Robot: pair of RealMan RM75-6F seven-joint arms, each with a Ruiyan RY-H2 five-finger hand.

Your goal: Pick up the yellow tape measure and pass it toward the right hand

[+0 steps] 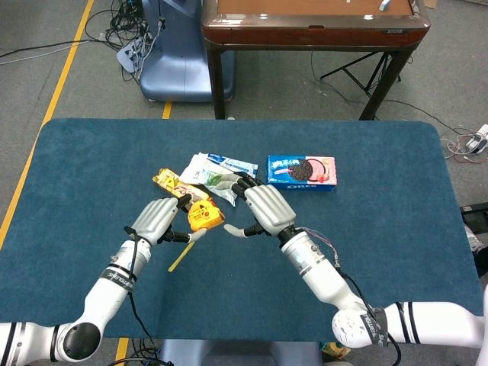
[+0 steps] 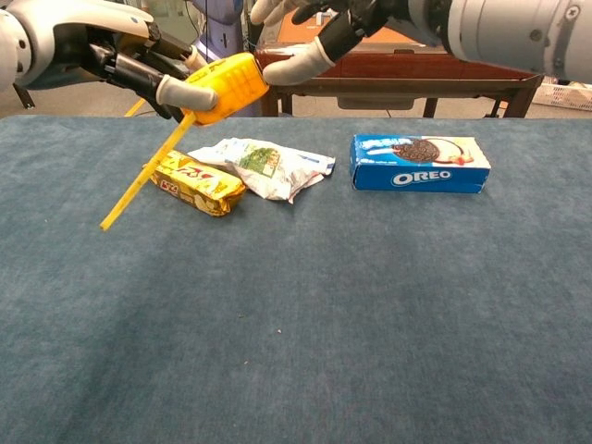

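My left hand grips the yellow tape measure above the desk, its blade dangling. My right hand waits just right of it, fingers spread, empty. Pickup done; handover remains.

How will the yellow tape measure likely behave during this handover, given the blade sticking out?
The tape measure has a hard-looking case that should hold shape in the left hand. Its extended blade stays straight unsupported, so it is probably springy and may swing. The open right hand likely needs a firm hold on the case.
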